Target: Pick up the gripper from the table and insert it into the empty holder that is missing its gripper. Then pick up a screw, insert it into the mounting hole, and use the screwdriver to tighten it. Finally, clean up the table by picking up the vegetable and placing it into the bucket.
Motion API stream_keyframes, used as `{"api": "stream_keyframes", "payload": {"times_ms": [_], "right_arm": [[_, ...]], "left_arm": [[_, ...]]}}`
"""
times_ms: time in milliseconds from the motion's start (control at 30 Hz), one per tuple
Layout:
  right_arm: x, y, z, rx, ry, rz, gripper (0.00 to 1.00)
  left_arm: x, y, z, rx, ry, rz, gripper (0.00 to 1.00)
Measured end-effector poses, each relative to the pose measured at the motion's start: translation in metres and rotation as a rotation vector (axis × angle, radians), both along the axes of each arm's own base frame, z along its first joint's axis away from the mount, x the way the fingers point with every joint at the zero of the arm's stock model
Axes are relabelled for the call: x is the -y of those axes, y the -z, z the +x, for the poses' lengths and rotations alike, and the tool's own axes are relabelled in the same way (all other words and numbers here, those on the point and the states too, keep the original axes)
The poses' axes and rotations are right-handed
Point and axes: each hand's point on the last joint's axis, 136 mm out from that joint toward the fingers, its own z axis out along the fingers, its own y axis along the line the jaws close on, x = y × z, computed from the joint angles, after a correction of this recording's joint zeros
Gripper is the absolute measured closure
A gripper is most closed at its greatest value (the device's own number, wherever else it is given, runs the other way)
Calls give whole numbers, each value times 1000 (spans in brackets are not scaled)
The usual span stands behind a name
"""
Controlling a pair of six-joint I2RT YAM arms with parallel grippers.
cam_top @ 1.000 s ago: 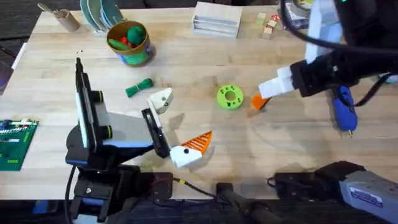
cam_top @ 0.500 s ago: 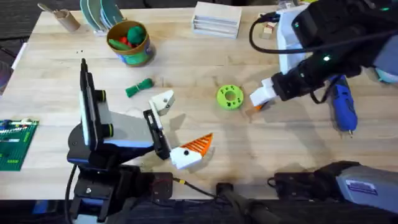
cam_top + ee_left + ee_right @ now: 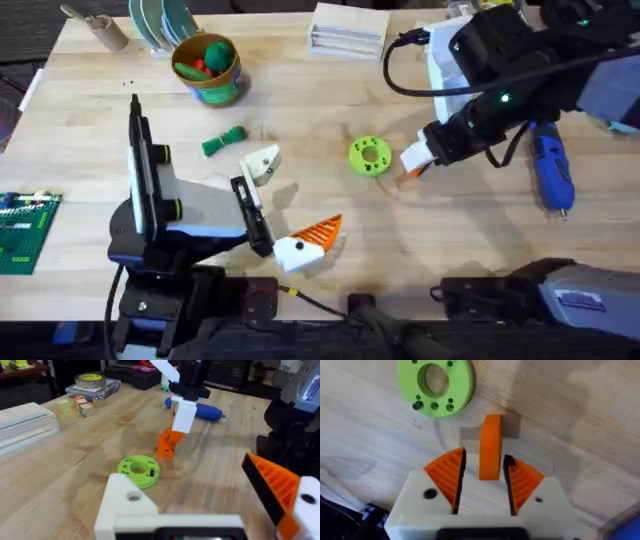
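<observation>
The gripper (image 3: 490,450), a small orange wedge, stands on edge on the table between my right gripper's (image 3: 484,477) orange pads. That gripper (image 3: 413,160) is open, with a narrow gap on each side of the wedge (image 3: 167,446). My left gripper (image 3: 290,197) is open wide. One of its white blocks is the bare holder (image 3: 262,160) (image 3: 131,505); the other carries an orange tip (image 3: 322,230). The blue screwdriver (image 3: 552,170) lies at the right. A black screw (image 3: 416,406) sits in the green disc (image 3: 369,156). The green vegetable (image 3: 223,141) lies below the bucket (image 3: 215,92).
A white box (image 3: 348,30) and small wooden blocks (image 3: 430,40) lie at the back. A cardboard tube (image 3: 100,28) and plates (image 3: 160,20) are at the back left. A green brick board (image 3: 22,230) lies at the left edge.
My right gripper has moved left and down over the orange wedge, which now sits between its pads. The left arm has barely moved.
</observation>
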Motion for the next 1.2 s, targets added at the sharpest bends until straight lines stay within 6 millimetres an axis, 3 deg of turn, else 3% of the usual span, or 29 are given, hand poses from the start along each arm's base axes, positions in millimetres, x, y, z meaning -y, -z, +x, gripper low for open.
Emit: {"api": "stream_keyframes", "payload": {"times_ms": [233, 400, 600, 867, 1200], "right_arm": [[-1, 0, 2, 10, -16, 0, 658], [0, 0, 2, 18, -49, -9, 974], [1, -10, 0, 4, -65, -14, 982], [-4, -63, 13, 56, -68, 3, 984], [-7, -171, 33, 329, -54, 84, 986]], "left_arm": [[0, 0, 0, 0, 0, 0, 8], [0, 0, 0, 0, 0, 0, 8], [0, 0, 0, 0, 0, 0, 8], [0, 0, 0, 0, 0, 0, 8], [0, 0, 0, 0, 0, 0, 8]]}}
